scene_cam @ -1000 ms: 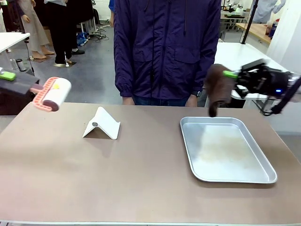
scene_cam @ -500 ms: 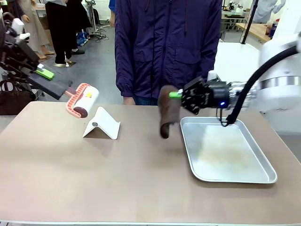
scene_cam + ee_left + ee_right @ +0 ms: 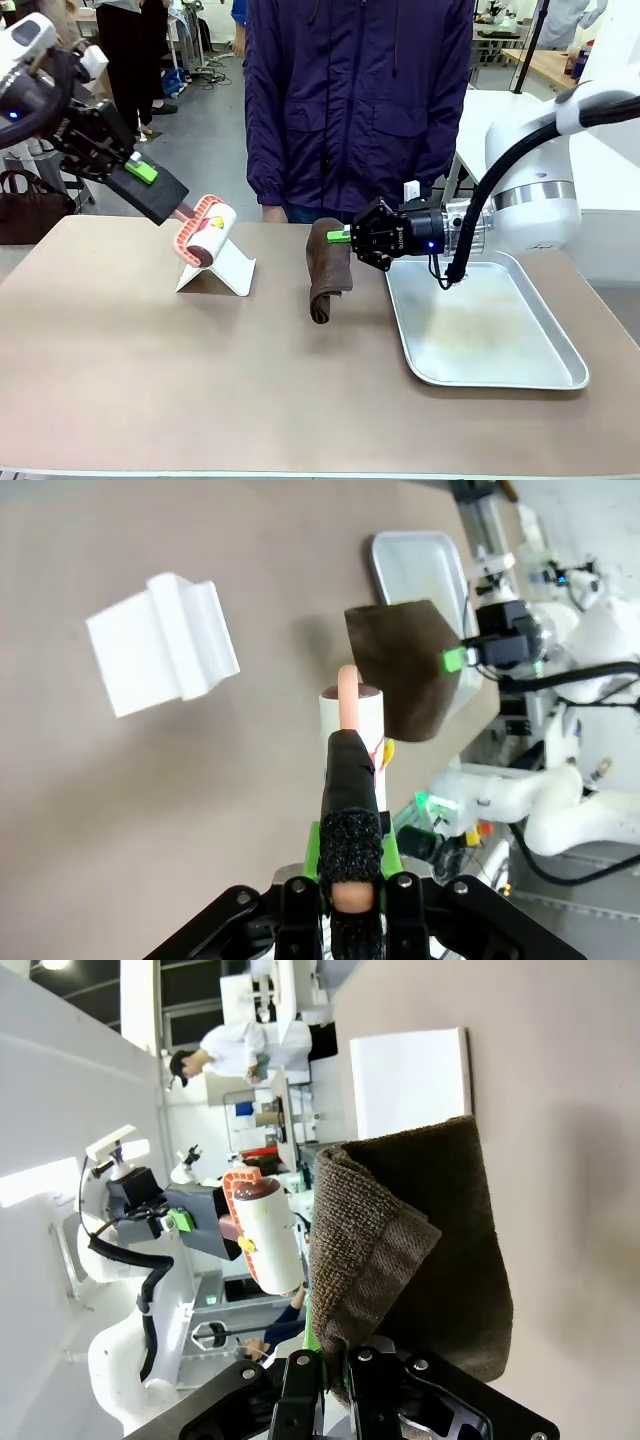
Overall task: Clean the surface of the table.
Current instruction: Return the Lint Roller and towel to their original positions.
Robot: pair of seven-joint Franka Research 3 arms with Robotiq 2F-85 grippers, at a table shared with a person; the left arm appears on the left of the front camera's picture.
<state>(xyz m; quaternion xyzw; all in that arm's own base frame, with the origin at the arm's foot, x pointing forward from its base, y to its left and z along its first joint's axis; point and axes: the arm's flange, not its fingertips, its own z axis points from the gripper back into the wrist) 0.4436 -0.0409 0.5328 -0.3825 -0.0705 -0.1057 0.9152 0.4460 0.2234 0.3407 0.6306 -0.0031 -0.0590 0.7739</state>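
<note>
— Though the left gripper (image 3: 148, 178) rides high at the table's far left, what is in its jaws?

— They are clamped tight on the pink handle of a lint roller (image 3: 205, 231), whose pink frame and white drum hang just over a white folded stand (image 3: 218, 264). From the left wrist the handle (image 3: 348, 780) runs straight out between the fingers.

— And the right gripper (image 3: 345, 236)?

— Closed on the top edge of a brown cloth (image 3: 328, 268), which droops toward the table (image 3: 200, 390), its lower end near or on the top; I cannot tell which.

— Room to move?

— The beige top is bare across the near half. A metal tray (image 3: 560, 372) lies on the right side, just beside the cloth. A person (image 3: 355, 100) stands against the far edge.

— Anything one camera adds?

— The right wrist view shows the cloth (image 3: 420, 1250) folded double, with the roller (image 3: 265, 1225) beyond it.
</note>
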